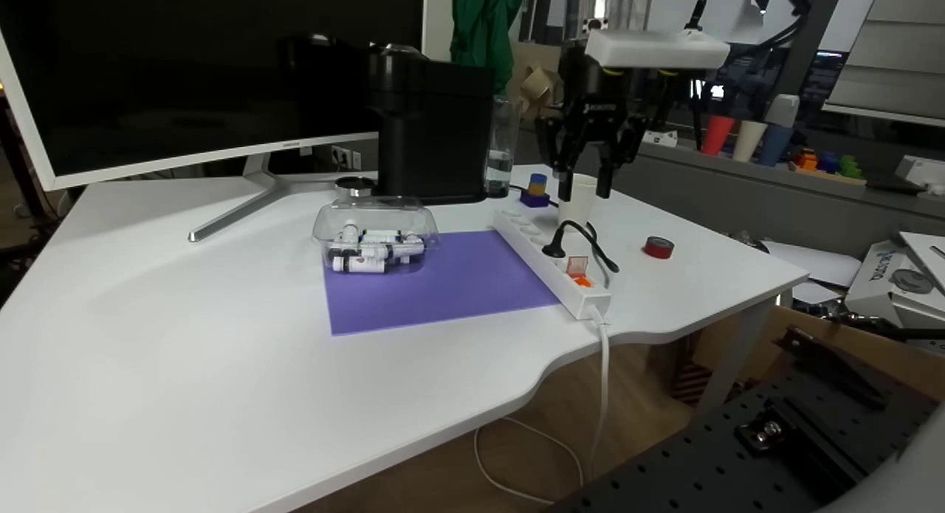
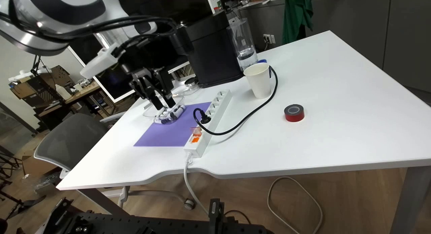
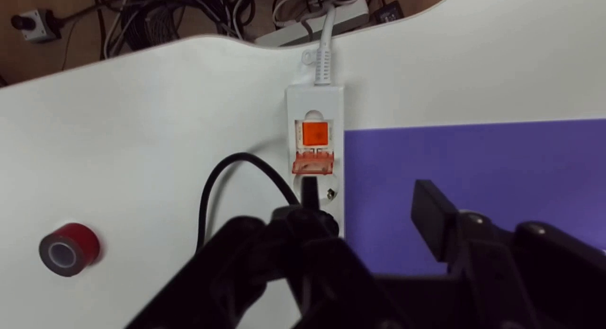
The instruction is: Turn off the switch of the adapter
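My pincer (image 3: 371, 206) hangs above the surface (image 3: 142, 120), its two fingers well apart and nothing held between them. Below me, on that surface, lies the adapter (image 3: 338, 139), partly hidden by one finger in the wrist view; its switch (image 3: 315, 133) shows ahead of my fingertips, with the reddish flap (image 3: 313, 165) beside it standing open. The purple sheet (image 3: 473, 158) appears to the right, behind my other finger.
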Available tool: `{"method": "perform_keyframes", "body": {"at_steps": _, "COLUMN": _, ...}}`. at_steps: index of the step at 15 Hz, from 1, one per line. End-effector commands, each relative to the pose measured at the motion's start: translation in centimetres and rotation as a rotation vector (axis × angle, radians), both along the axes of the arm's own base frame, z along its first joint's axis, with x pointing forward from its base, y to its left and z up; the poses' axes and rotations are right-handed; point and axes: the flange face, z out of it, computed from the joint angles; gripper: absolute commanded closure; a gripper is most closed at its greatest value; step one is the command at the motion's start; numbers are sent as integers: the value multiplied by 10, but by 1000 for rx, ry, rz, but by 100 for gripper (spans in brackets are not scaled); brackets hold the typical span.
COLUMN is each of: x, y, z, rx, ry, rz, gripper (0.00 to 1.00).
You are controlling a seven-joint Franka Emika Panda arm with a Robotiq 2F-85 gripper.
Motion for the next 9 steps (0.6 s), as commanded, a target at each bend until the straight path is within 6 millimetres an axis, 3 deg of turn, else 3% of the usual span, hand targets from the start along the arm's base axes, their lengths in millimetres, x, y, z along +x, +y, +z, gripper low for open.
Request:
{"method": "perform_keyframes", "body": {"at_steps": 1, "x": -10, "y": 1, "z": 35, "rx": 17, "ry": 28, "rz": -131, "gripper": 12}}
{"method": "perform_keyframes", "body": {"at_steps": 3, "x": -15, "y": 0, "z": 49, "rx": 28, "ry": 23, "rz": -161, "gripper": 1}}
{"method": "perform_keyframes", "body": {"at_steps": 6, "x": -17, "y": -3, "z": 63, "rx": 23, "ry": -25, "rz": -186, "gripper": 0}}
{"method": "perform_keyframes", "body": {"at_steps": 9, "x": -16, "y": -10, "z": 58, "rx": 21, "ry": -22, "rz": -213, "gripper": 0}}
